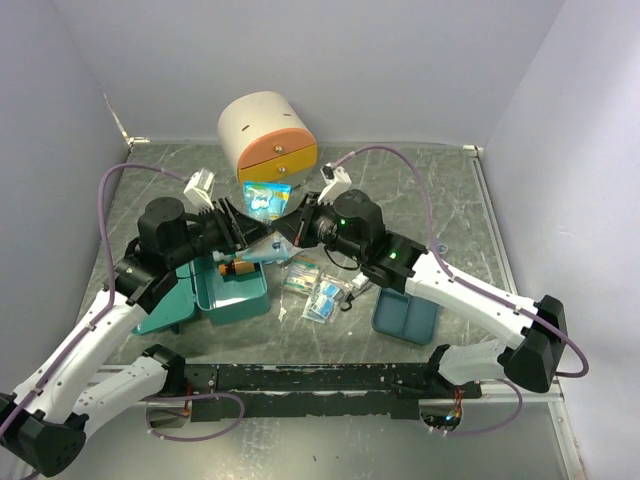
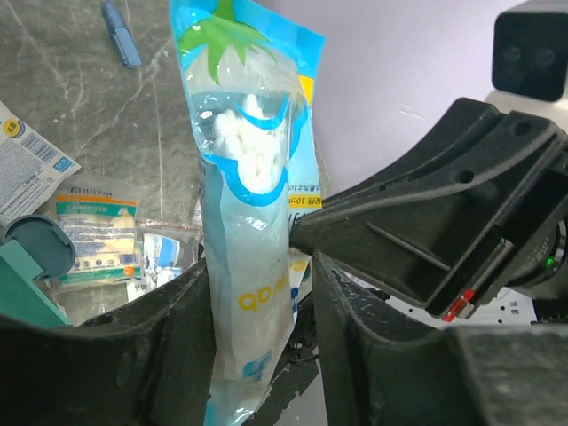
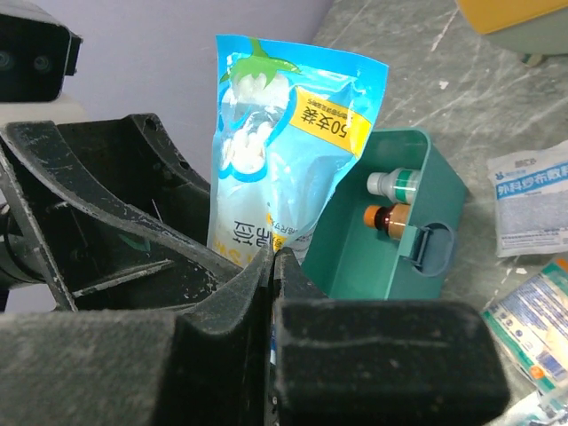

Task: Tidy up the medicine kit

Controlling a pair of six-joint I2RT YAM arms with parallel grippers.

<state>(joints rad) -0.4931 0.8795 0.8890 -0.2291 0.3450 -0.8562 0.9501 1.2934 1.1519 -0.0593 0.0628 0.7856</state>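
Note:
A blue bag of cotton swabs (image 1: 267,198) hangs upright in the air between my two grippers, above the table. My right gripper (image 3: 273,257) is shut on the bag's (image 3: 288,133) side edge. My left gripper (image 2: 257,266) straddles the bag (image 2: 248,177). Its left finger touches the bag and a gap shows at the right finger. The teal medicine kit (image 1: 235,295) stands open below the left gripper (image 1: 238,228), lid tipped to the left. Two small bottles (image 3: 392,200) lie inside the kit (image 3: 373,266).
A cream cabinet (image 1: 265,135) with orange and yellow drawers stands at the back. Several flat medical packets (image 1: 315,290) lie right of the kit. A dark-blue divided tray (image 1: 405,318) sits under the right arm. A small blue stick (image 2: 120,34) lies on the table.

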